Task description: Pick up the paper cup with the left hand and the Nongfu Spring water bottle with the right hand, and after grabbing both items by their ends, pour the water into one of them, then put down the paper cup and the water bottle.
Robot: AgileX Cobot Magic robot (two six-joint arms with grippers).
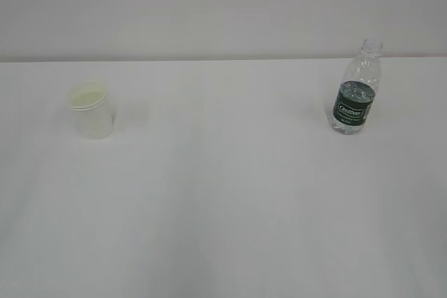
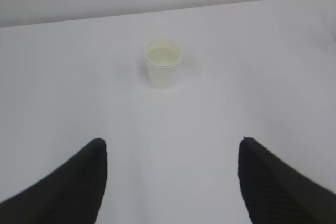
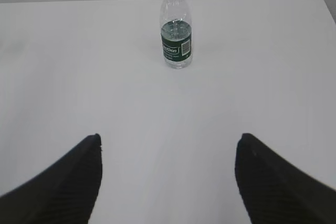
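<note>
Jaws first: my left hand (image 2: 169,182) has its jaws spread wide, nothing between them, black fingers (image 2: 79,182) at the lower corners of the left wrist view. My right hand (image 3: 167,182) is the same, jaws wide apart and empty, w/ ribbed black fingers (image 3: 273,182) low in the right wrist view. Neither hand shows in the exterior view.

Paper cup (image 1: 90,110): upright on the white tabletop (image 1: 223,200), left side, mouth up, rim intact. Ahead of my left jaws, well apart from them, roughly centred between them. Contents: cannot tell.

Nongfu Spring water bottle (image 1: 357,88): upright on the tabletop, right side, near the far edge, no cap, dark green label facing the cameras. Water (image 3: 176,26) level sits approx. at the label's top edge. Ahead of my right jaws, well apart, roughly centred.

Cup and bottle are well apart from each other, w/ bare tabletop between.
</note>
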